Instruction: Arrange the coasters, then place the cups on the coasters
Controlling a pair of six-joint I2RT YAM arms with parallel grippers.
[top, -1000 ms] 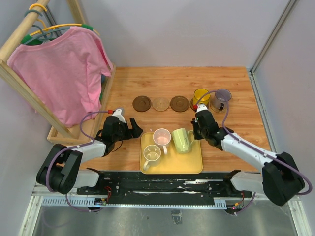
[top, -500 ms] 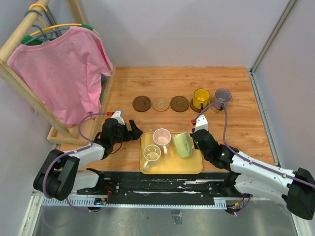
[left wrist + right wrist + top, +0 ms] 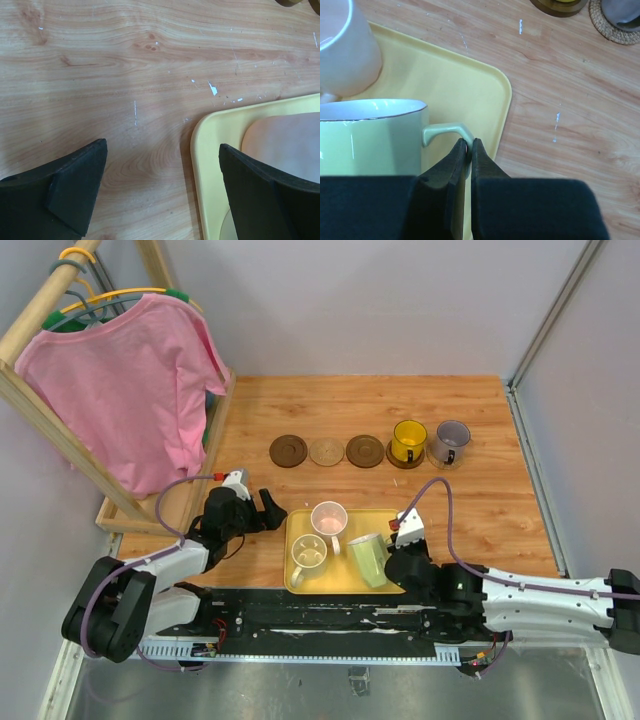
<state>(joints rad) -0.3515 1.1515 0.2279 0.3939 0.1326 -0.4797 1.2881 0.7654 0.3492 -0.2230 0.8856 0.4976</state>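
Three bare coasters lie in a row at the back: dark brown (image 3: 288, 450), tan (image 3: 326, 451) and brown (image 3: 365, 450). To their right, the yellow cup (image 3: 408, 440) and the grey-purple cup (image 3: 451, 440) each stand on a coaster. The yellow tray (image 3: 345, 586) holds the pink cup (image 3: 329, 518), the cream cup (image 3: 308, 555) and the green cup (image 3: 368, 558). My right gripper (image 3: 469, 142) is shut on the green cup's handle (image 3: 450, 131) over the middle of the tray's right side. My left gripper (image 3: 162, 150) is open over bare wood at the tray's left rim (image 3: 210, 150).
A wooden clothes rack with a pink shirt (image 3: 130, 390) fills the back left, and its base frame (image 3: 150, 510) runs along the table's left side. Grey walls close the back and right. Bare wood (image 3: 480, 510) lies right of the tray.
My right arm has drawn back towards the near edge, pulling the green cup by its handle towards the tray's near right corner. The left gripper has barely shifted.
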